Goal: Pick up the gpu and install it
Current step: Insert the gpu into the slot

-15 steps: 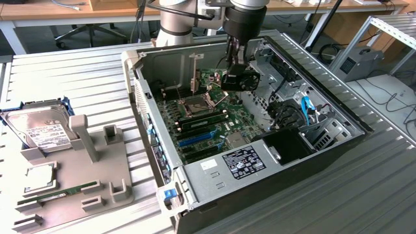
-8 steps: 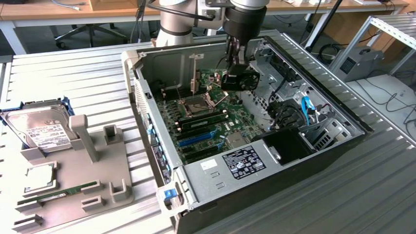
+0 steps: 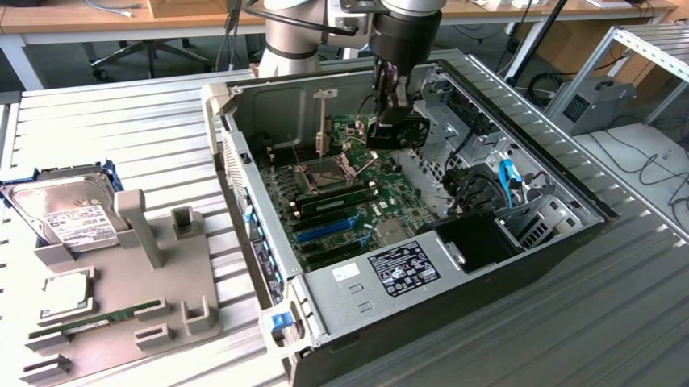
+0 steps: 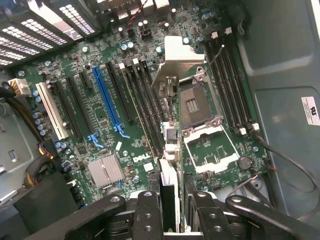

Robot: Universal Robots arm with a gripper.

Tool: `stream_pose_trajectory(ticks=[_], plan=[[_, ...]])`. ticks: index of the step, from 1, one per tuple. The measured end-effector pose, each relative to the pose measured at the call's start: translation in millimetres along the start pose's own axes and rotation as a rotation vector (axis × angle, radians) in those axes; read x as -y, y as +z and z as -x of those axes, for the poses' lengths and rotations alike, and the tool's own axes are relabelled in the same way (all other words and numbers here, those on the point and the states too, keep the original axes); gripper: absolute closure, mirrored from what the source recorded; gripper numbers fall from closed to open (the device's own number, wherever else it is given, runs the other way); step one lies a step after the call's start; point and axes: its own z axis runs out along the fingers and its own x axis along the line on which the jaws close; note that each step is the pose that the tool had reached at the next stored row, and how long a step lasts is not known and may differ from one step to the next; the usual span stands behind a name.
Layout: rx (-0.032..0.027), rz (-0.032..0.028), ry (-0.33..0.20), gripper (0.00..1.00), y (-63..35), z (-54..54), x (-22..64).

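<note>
Tool (image 3: 390,121) hangs inside the open computer case (image 3: 560,242), above the motherboard (image 3: 356,201). It is closed on the gpu (image 3: 396,131), which shows in the exterior view as a dark, boxy shape with a black shroud, carried on edge between the fingers. In the wrist view the gpu (image 4: 169,192) runs as a thin edge-on strip, pale at the tip and black lower down, clamped between two matte black, bolted fingers (image 4: 149,210).

The wrist view gives board detail: green circuit board, long blue expansion slot (image 4: 106,102) with parallel black slots beside it, a cream slot (image 4: 50,112), a ribbed silver heatsink (image 4: 106,170), and the CPU socket (image 4: 199,105) with its bright metal cover tipped up. The gpu edge lies between the black slots and the socket.

The exterior view gives the surroundings: case of grey sheet metal lying on a ribbed metal desk (image 3: 129,137), power supply with black label (image 3: 404,270) at the case's near end, blue cable (image 3: 506,177) by the drive bays. Near the desk's edge, on the exterior view's left, a grey plastic holder (image 3: 140,266) carries a silver hard drive (image 3: 64,214), a CPU chip (image 3: 64,294) and a green RAM stick (image 3: 97,320).
</note>
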Motion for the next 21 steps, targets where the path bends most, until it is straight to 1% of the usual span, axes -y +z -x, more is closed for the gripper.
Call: stream_pose_trajectory(ticks=[21], plan=[[0.0052, 0.0018, -0.101, 0.71, 0.4, 0.0, 0.0]])
